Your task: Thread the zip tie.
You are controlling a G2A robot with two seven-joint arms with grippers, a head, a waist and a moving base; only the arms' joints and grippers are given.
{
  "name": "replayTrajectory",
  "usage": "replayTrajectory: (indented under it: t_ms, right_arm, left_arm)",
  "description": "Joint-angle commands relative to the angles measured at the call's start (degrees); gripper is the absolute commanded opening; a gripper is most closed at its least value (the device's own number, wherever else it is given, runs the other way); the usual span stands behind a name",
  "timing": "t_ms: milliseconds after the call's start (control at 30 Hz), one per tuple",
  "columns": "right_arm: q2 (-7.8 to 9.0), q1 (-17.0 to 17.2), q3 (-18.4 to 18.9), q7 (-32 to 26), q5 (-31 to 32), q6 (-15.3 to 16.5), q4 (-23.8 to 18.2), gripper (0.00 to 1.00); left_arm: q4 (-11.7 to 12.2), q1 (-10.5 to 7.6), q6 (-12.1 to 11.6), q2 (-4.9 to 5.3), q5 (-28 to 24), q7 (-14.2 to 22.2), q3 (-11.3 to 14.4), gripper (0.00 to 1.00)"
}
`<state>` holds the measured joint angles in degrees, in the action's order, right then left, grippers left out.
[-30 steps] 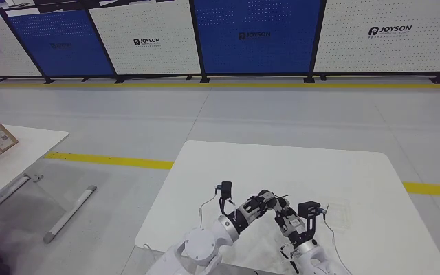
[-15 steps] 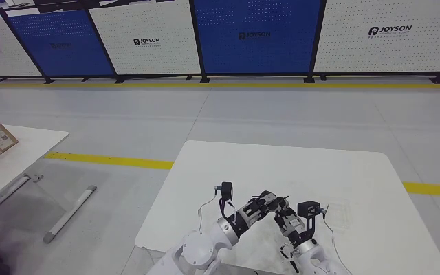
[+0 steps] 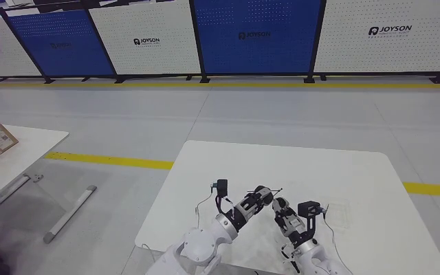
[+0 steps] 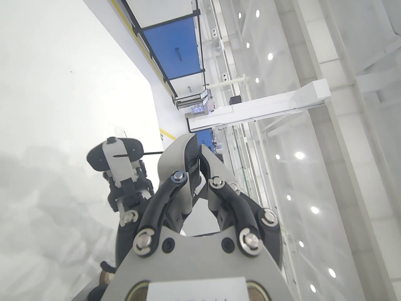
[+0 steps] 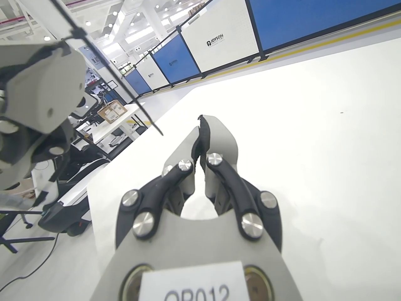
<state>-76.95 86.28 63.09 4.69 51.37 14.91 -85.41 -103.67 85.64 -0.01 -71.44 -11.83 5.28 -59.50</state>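
zip tie (image 5: 106, 70) clamped in left end effector (image 4: 199, 151).

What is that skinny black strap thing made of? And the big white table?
The zip tie looks like black plastic, probably nylon, with a dull finish: a thin strip with a blocky head that sticks out nearly straight in the air. The table top is smooth, white and softly shiny. It may be laminate or painted board; I cannot tell which.
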Motion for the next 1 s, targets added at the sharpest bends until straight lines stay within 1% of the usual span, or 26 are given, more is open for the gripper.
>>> replayTrajectory:
  t_ms: [0,100,200,300,400,433,467,533,600,633,667,733,967]
  right_arm:
    - [0.08,0.2,0.2,-0.2,0.2,0.0,0.0,0.35]
    - [0.19,0.4,0.2,-0.6,0.8,0.1,-0.4,0.37]
    - [0.21,0.6,0.1,-0.9,1.3,-0.1,-1.1,0.35]
    - [0.2,0.6,-0.2,-1.1,1.7,-0.3,-1.9,0.32]
    - [0.16,0.4,-0.5,-1.1,1.8,-0.7,-2.4,0.31]
    - [0.14,0.4,-0.6,-1.0,1.8,-0.8,-2.5,0.29]
    - [0.13,0.4,-0.6,-0.9,1.7,-0.9,-2.6,0.25]
    - [0.1,0.3,-0.6,-0.8,1.7,-1.0,-2.6,0.24]
    - [0.1,0.3,-0.7,-0.7,1.7,-1.2,-2.6,0.2]
    - [0.1,0.3,-0.7,-0.7,1.8,-1.2,-2.6,0.14]
    - [0.1,0.3,-0.7,-0.7,1.8,-1.3,-2.7,0.11]
    - [0.09,0.3,-0.7,-0.5,1.8,-1.4,-2.7,0.01]
    - [0.13,0.5,-0.6,-0.3,1.9,-1.6,-2.6,0.0]
  left_arm:
    - [0.9,-0.73,0.4,-0.13,-0.3,-0.1,0.2,0.0]
    - [1.8,-1.4,0.5,-0.27,-0.3,-0.3,0.6,0.0]
    - [1.0,-1.21,1.1,-0.41,0.4,-1.0,1.5,0.0]
    - [0.9,-1.05,1.2,-0.46,1.2,-1.2,2.0,0.0]
    - [0.9,-0.9,1.1,-0.49,1.6,-1.4,2.3,0.0]
    - [0.9,-0.84,1.1,-0.49,1.7,-1.4,2.3,0.0]
    - [0.9,-0.77,1.1,-0.49,1.8,-1.4,2.3,0.0]
    - [0.8,-0.61,1.0,-0.47,2.0,-1.3,2.3,0.0]
    - [0.8,-0.51,0.9,-0.46,2.1,-1.2,2.2,0.0]
    - [0.8,-0.49,0.9,-0.46,2.1,-1.2,2.2,0.0]
    - [0.8,-0.48,0.9,-0.45,2.1,-1.1,2.2,0.0]
    - [0.8,-0.47,0.9,-0.45,2.2,-1.0,2.1,0.0]
    - [1.0,-0.57,0.8,-0.48,2.2,-0.6,2.2,0.0]
